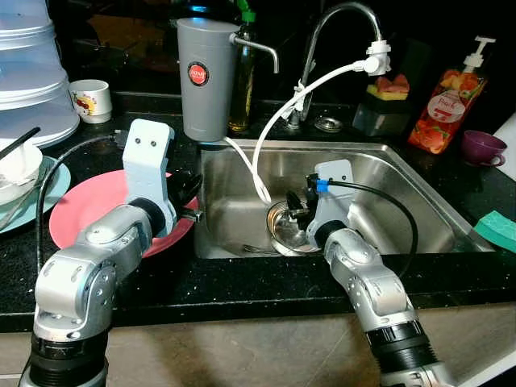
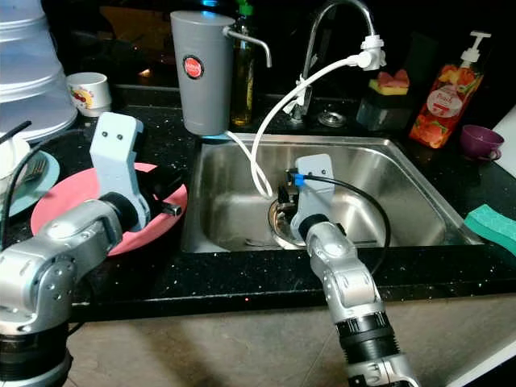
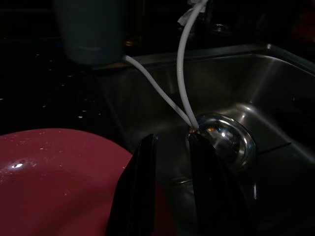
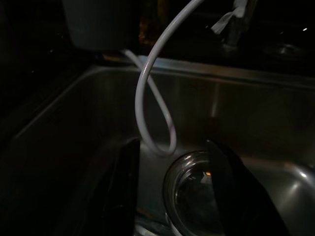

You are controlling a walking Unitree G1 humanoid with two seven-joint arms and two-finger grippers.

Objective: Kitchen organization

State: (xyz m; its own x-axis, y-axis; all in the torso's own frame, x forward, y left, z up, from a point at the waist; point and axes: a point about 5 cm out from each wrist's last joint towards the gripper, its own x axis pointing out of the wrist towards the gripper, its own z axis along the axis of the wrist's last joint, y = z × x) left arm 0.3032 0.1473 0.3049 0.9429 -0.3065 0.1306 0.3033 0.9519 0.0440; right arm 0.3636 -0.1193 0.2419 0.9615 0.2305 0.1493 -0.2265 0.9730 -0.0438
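Observation:
A pink plate [image 1: 89, 211] lies flat on the black counter left of the steel sink [image 1: 403, 201]. My left gripper [image 1: 192, 197] hovers over the plate's right rim at the sink's edge; its fingers [image 3: 142, 187] are a little apart, with nothing clearly held between them. A round shiny steel bowl [image 1: 284, 227] sits on the sink floor. My right gripper [image 4: 172, 187] is down in the sink just above the bowl, open wide, with one finger on either side of the bowl's rim.
A white hose [image 1: 266, 137] loops from the tap [image 1: 339, 16] into the sink beside the bowl. A grey filter jug [image 1: 206, 76] stands behind the sink's left corner. A bowl on a teal plate [image 1: 56, 181] is far left; a soap bottle [image 1: 447, 101], purple cup [image 1: 482, 147] and green sponge [image 1: 500, 230] are right.

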